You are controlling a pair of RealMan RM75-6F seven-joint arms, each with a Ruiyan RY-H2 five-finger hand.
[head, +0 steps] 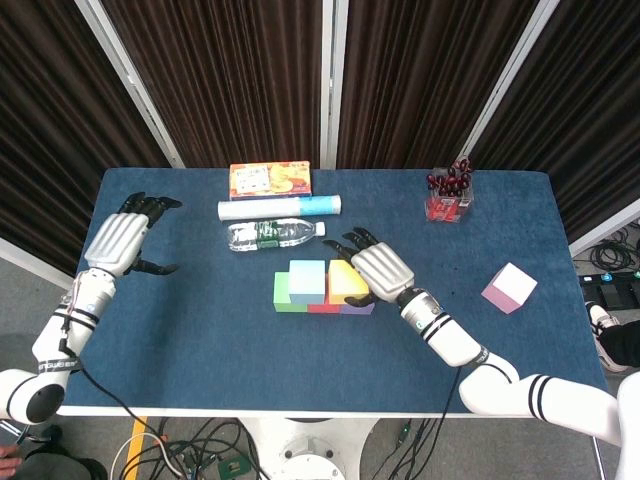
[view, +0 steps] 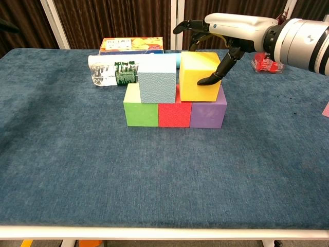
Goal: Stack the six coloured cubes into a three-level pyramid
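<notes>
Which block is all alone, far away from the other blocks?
The pink block, near the table's right edge. The green, red, purple, light blue and yellow blocks are all bunched together in the middle.

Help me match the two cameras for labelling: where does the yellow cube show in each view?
Head view: the yellow cube sits just right of centre, half under the right hand.
Chest view: the yellow cube is upper centre-right, on the red and purple cubes.
Shared landmark: the light blue cube beside it, on its left.
</notes>
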